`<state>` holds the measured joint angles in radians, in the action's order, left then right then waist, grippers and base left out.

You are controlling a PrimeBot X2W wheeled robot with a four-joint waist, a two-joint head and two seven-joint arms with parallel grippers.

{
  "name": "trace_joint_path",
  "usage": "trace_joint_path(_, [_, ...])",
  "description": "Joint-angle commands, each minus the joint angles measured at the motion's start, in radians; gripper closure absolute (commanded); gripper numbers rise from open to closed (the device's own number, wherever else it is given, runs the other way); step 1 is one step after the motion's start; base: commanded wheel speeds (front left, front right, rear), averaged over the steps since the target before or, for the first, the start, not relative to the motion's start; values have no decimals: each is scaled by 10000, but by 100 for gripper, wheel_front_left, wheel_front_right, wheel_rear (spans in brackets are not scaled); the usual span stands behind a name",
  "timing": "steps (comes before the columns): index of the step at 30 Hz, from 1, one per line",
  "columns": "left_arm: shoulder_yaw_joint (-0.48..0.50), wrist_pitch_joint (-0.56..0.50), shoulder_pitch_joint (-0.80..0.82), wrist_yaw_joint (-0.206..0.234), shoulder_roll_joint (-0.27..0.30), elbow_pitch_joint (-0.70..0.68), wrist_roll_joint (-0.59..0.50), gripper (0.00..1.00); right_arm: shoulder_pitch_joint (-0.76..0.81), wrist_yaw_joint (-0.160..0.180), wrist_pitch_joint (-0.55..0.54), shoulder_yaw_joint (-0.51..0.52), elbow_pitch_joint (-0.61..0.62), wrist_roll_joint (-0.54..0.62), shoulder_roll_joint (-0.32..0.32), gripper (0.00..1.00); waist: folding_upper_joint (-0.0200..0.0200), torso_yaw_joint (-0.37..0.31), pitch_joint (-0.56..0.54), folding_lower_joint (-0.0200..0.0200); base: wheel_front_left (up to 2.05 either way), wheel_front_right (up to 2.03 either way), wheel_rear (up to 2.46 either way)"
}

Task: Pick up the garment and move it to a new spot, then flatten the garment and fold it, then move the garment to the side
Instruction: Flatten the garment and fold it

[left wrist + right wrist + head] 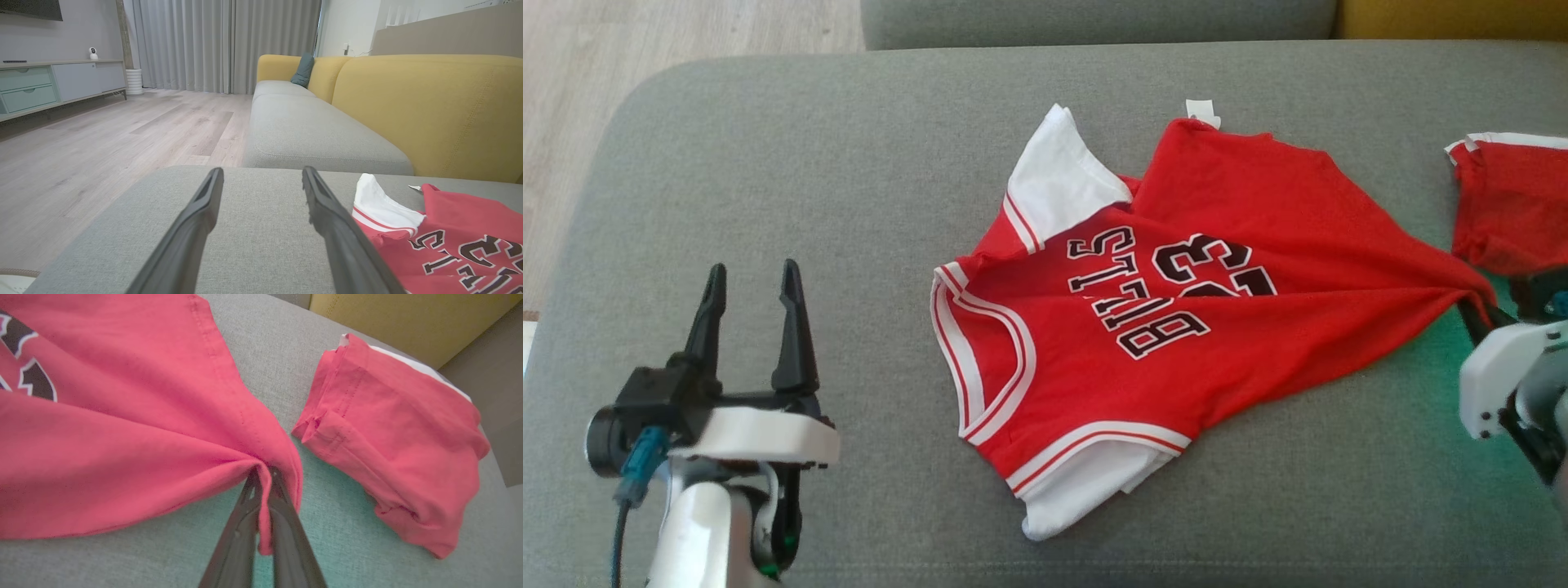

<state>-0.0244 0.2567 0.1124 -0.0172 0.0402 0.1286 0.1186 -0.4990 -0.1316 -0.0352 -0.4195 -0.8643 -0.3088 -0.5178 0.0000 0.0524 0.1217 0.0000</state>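
Right gripper (pixel 261 475) pinched on jersey (pixel 1176 343) corner; left gripper (pixel 753 273) wide, idle. Moving step, seemingly. Next: lay clear of red bundle (pixel 1511 204), then flatten.

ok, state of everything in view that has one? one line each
red jersey: unfolded, wrinkled, print side up, one edge bunched and pinched
folded red garment: folded, lying apart from the jersey
left gripper: open, empty, to the left of the jersey
right gripper: shut on the jersey's edge
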Motion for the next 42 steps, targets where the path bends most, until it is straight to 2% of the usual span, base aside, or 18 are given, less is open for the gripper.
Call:
trace_joint_path(1, [174, 51, 359, 39, 101, -327, 85, 0, 182, 9, 134, 172, 198, -142, -34, 0, 0, -20, 7, 0, 0, 0, 0])
trace_joint_path(4, [81, 51, 352, 42, 101, -313, 102, 0, 289, 9, 286, 431, 332, -249, 125, 0, 0, -43, 5, 0, 0, 0, 0])
trace_joint_path(6, [16, 51, 368, 32, 101, -319, 105, 0, 454, 9, 536, 809, 607, -615, 461, 0, 0, -82, -5, 0, 0, 0, 0])
trace_joint_path(12, [-10, 51, 383, 38, 101, -325, 94, 0, 1319, 9, 1179, 1263, 2352, -1682, 1433, 0, 0, -262, -49, 0, 0, 0, 0])
trace_joint_path(20, [-26, 51, 341, -39, 101, -316, 93, 0, 2681, 9, 1769, 973, 5107, -2424, 2781, 0, 0, -212, -219, 0, 0, 0, 0])
trace_joint_path(25, [-250, 51, 361, -1, 101, -319, 167, 0, 3021, 9, 1805, 655, 5490, -2402, 3257, 0, 0, 262, -205, 0, 0, 0, 0])
trace_joint_path(32, [-509, 51, 488, 85, 101, -310, 303, 0, 2088, 9, 1308, 180, 5481, -1437, 2879, 0, 0, 1288, 133, 0, 0, 0, 0])
trace_joint_path(38, [-853, 51, 610, 216, 101, -256, 595, 0, 802, 9, 280, -1204, 5103, -766, 1824, 0, 0, 2255, 531, 0, 0, 0, 0])
trace_joint_path(42, [-1049, 51, 723, 327, 101, -198, 790, 0, -87, 9, -182, -2349, 4762, -789, 1007, 0, 0, 2856, 770, 0, 0, 0, 0])
